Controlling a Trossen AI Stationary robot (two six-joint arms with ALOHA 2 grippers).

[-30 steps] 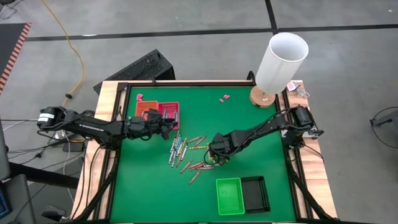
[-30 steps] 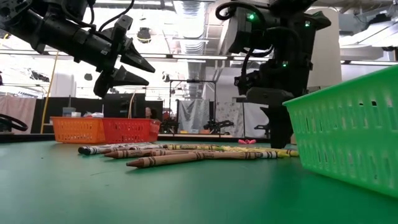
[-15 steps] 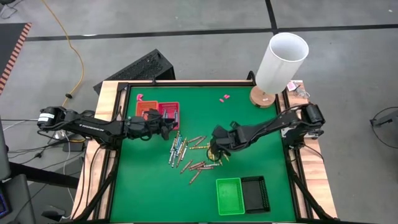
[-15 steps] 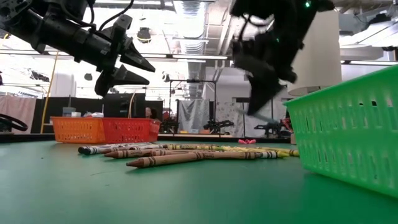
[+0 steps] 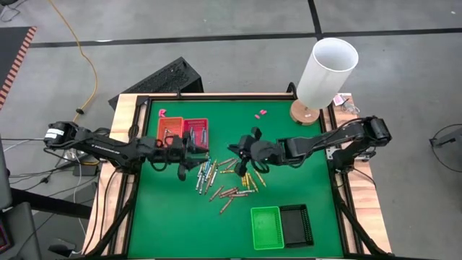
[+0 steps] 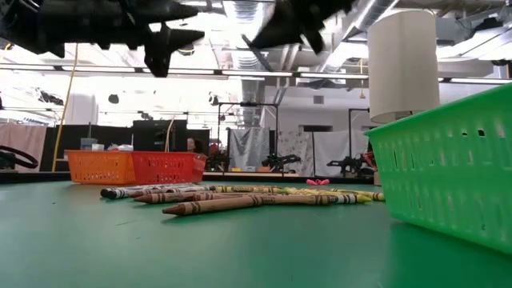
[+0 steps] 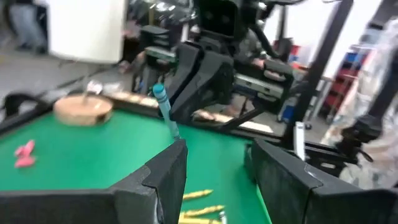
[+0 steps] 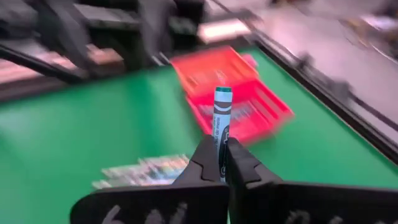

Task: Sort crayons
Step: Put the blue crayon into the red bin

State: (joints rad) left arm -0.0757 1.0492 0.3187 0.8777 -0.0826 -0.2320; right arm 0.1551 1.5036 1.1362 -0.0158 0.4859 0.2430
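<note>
Several crayons (image 5: 225, 177) lie loose in the middle of the green table (image 5: 303, 180); the low view shows them (image 6: 240, 196) flat on it. My right gripper (image 5: 240, 149) hangs above the heap's far side, pointing toward the table's left, shut on one crayon with a blue-green tip (image 8: 221, 115). The left wrist view also shows that crayon (image 7: 163, 106). My left gripper (image 5: 196, 150) hovers open with nothing between its fingers, just left of the heap and in front of the red tray, facing the right gripper. Its own view shows it too (image 7: 214, 168). My right gripper pinches the crayon by its lower end (image 8: 221, 144) between its two fingers. The fingers come about level from the table's right. The crayon stands upright across them and sticks up past their top edge, blue-green tip uppermost, lifted clear of the table.
An orange tray (image 5: 168, 128) and a red tray (image 5: 196, 130) stand at the far left. A green tray (image 5: 266, 227) and a black tray (image 5: 296, 224) stand at the near right. A white cylinder on a wooden base (image 5: 328, 65) is at the far right corner. Pink scraps (image 5: 260, 113) lie near the far edge.
My right gripper has risen from the crayon heap with the one crayon, tipping from pointing down to about level, toward the table's left. My left gripper has risen a little, tipped up and rolled, staying open.
</note>
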